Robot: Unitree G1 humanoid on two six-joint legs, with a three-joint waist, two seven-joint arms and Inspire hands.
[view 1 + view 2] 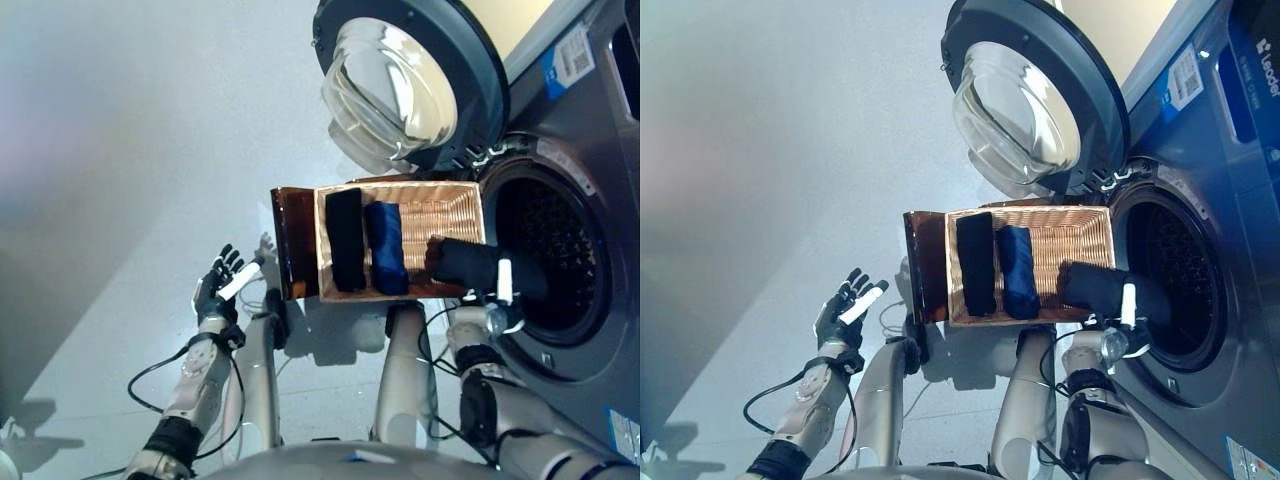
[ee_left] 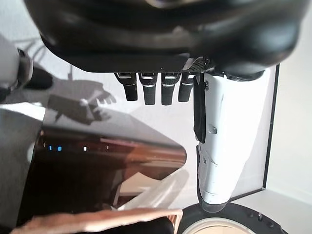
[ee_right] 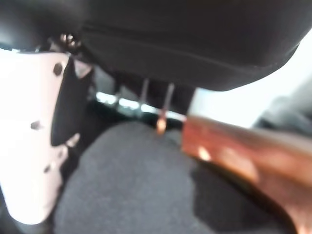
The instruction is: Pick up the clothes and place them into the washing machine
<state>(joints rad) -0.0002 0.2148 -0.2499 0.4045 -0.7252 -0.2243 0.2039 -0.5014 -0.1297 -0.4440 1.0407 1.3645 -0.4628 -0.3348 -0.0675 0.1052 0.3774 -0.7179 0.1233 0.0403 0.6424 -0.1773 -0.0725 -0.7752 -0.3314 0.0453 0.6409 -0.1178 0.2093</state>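
A: Where are the clothes, taking the wicker basket [image 1: 440,205] as the landmark?

B: Two folded pieces lie inside it, side by side at the end farthest from the washing machine [image 1: 590,200]: a black garment [image 1: 346,240] on the outside and a blue garment [image 1: 386,248] just beside it, touching. A third, a dark garment [image 1: 470,262], is held up by the right hand at the basket's corner nearest the drum opening [image 1: 545,250], reaching from over the basket into the opening.

A: And the right hand [image 1: 503,290]?

B: It is at that same corner, right against the dark garment. Its wrist view shows the grey-black cloth filling the space just past its white-covered thumb [image 3: 34,141], and the hand is clenched on the cloth.

A: The left hand [image 1: 222,282]?

B: Well apart from the basket, on the side away from the machine, over the floor [image 1: 130,150], fingers straight and released, grasping nothing.

A: The machine itself?

B: Its round door [image 1: 410,80] stands swung open just beyond the basket.
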